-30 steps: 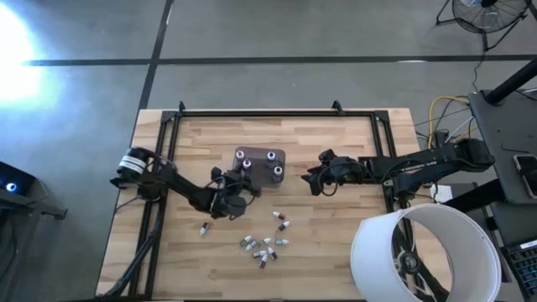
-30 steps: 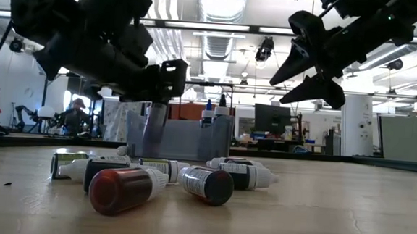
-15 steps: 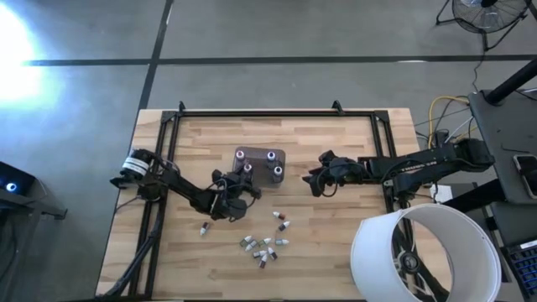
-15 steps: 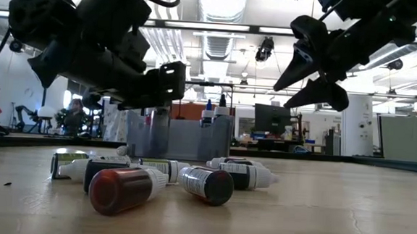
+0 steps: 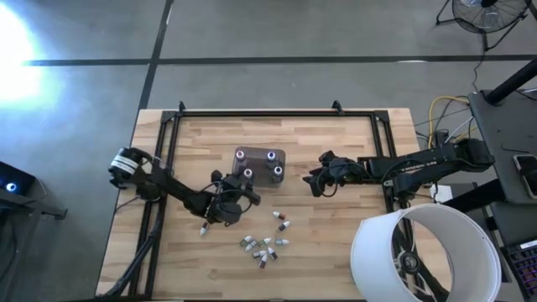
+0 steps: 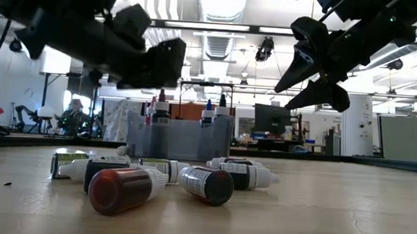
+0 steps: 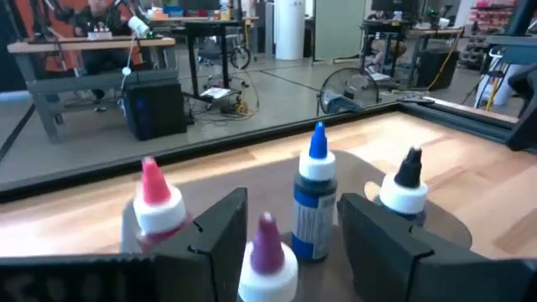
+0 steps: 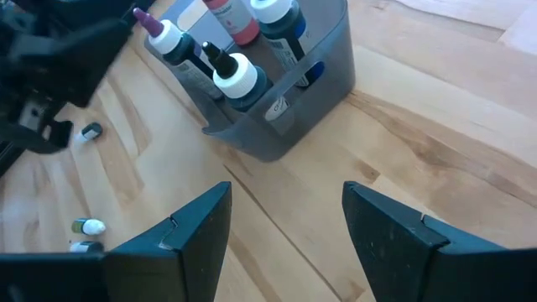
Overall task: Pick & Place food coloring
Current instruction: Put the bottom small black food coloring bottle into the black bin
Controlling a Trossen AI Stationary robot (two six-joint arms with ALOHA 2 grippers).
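A: So why does the left gripper (image 5: 228,201) hover just beside the grey tub (image 5: 270,168)?

B: Its fingers are parted and empty; the purple-capped bottle (image 7: 267,252) stands upright in the tub between them, likely just released.

A: And the right gripper (image 5: 316,179)?

B: Half open, empty, waiting beside the tub. The tiny bottles (image 5: 265,243) lie clustered on the table (image 5: 336,252), unpicked.

A grey tub (image 6: 182,138) stands on the wooden table top (image 6: 348,213), with dropper bottles upright in it; their tips (image 6: 208,106) are seen above its rim. In front of the tub, small bottles lie on their sides in a cluster, a red-filled bottle (image 6: 121,188) nearest the camera. Above the tub's left end the left gripper (image 6: 157,62) is held clear of it. The right gripper (image 6: 306,65) is held high to the right of the tub, fingers spread, empty.
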